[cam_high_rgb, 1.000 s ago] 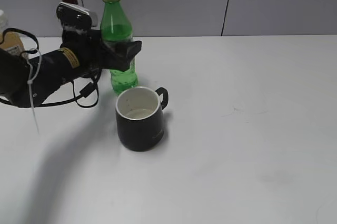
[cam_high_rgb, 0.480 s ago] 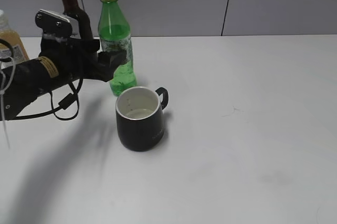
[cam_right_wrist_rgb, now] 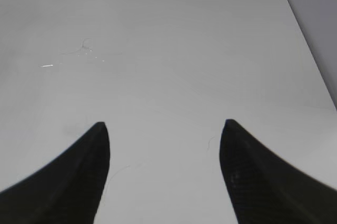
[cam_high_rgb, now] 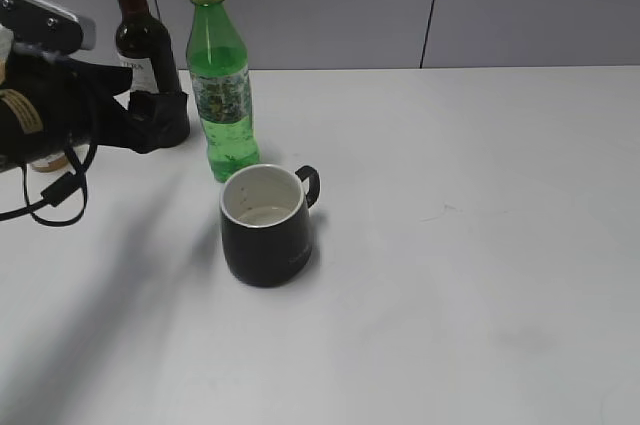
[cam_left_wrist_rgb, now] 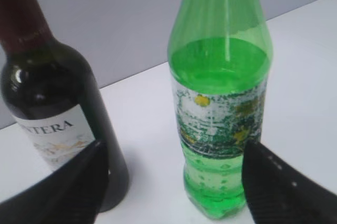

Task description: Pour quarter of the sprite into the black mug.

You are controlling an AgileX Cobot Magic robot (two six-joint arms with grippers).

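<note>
The left hand (cam_left_wrist_rgb: 174,182) is wide open and holds nothing, so it should keep backing away from the sprite (cam_high_rgb: 222,95), missing the wine bottle (cam_high_rgb: 145,45).

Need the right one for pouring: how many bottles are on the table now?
3: the sprite stands behind the black mug, the wine bottle to its left. The left arm partly hides another.

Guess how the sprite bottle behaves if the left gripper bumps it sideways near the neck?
Likely tippy: the sprite bottle is tall and narrow on a small base. Liquid fills it to just above the label, so it probably has some heft and resists a light nudge. With no cap visible, tipping it would likely spill toward the black mug. The thin plastic probably flexes under squeeze.
</note>
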